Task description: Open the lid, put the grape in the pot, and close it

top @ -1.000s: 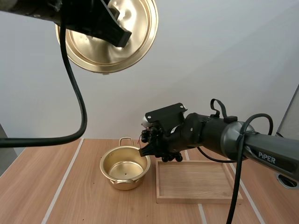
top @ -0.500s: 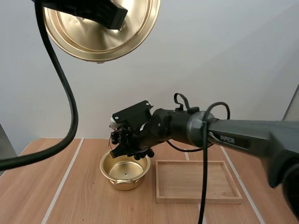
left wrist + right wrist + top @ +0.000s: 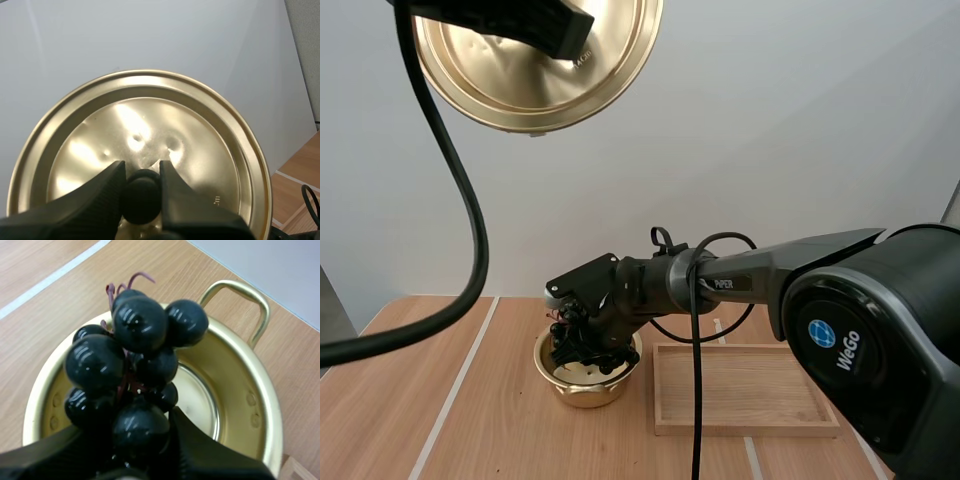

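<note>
My left gripper is shut on the black knob of the gold lid and holds it high above the table; the lid shows its outside near the high view's top. The gold pot stands open on the table. My right gripper reaches down into the pot, opening around a bunch of dark grapes. In the right wrist view the grapes hang just above the bottom of the pot.
A wooden tray with nothing in it lies just right of the pot. White lines run along the wooden tabletop. The right arm stretches over the tray's far edge.
My right gripper has carried the grapes leftward from over the tray's corner and down into the pot. The left gripper lifted the lid slightly a second ago and has held still since.
</note>
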Robot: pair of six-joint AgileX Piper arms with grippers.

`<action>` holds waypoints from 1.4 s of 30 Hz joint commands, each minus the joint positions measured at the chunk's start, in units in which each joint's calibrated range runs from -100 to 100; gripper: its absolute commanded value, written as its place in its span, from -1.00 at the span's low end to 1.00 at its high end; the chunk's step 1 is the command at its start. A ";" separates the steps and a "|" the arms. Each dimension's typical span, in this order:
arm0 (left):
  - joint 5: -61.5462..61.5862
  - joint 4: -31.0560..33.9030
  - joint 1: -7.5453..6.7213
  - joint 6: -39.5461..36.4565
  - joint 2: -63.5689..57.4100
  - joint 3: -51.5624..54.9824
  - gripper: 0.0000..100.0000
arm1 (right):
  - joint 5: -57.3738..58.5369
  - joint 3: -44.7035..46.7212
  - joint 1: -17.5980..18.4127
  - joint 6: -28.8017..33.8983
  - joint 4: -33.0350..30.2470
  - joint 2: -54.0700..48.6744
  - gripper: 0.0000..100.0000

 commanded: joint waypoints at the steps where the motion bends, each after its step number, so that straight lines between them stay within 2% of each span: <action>1: -0.09 -0.46 -0.09 -0.44 -0.33 -0.65 -1.00 | -2.38 -0.43 0.03 -0.55 -0.36 -0.21 -0.77; 2: -0.09 -0.46 -0.09 -0.44 -0.33 -0.65 -1.00 | -2.38 -0.43 0.03 -0.55 -0.36 -0.21 -0.54; 6: -0.10 -0.46 -0.09 -0.65 -0.33 -0.65 -1.00 | -2.70 -0.43 0.03 -0.55 0.58 -0.21 0.96; 7: -0.10 -0.46 -0.09 -0.65 -0.33 -0.65 -1.00 | -2.70 -0.43 0.03 -0.55 0.58 -0.21 1.00; 18: -0.10 -0.46 -0.09 -0.65 -0.33 -0.65 -1.00 | -3.26 -0.43 0.03 -0.55 2.66 -2.03 1.00; 26: -0.10 -0.46 -0.09 -0.65 -0.33 -0.65 -1.00 | 6.02 -0.43 -0.05 -0.46 0.62 -8.84 1.00; 27: -0.10 -0.46 -0.09 -0.65 -0.33 -0.65 -1.00 | 7.71 -0.43 -0.05 0.01 0.46 -9.78 0.70; 28: -0.10 -0.46 -0.09 -0.65 -0.33 -0.65 -1.00 | 9.62 -0.43 -0.20 0.79 -0.09 -10.72 0.31; 31: -0.10 -0.46 -0.09 -1.72 -0.33 -0.65 -1.00 | 14.18 -0.43 -0.20 1.51 -0.44 -13.14 -1.00; 36: -0.94 -0.14 -0.09 -2.85 -0.33 -0.65 -1.00 | 21.97 -0.43 -0.71 2.25 -2.00 -15.85 -1.00; 42: -6.16 5.10 -0.09 -4.07 0.44 -0.65 -1.00 | 28.16 4.78 -5.27 2.88 -2.39 -22.82 -1.00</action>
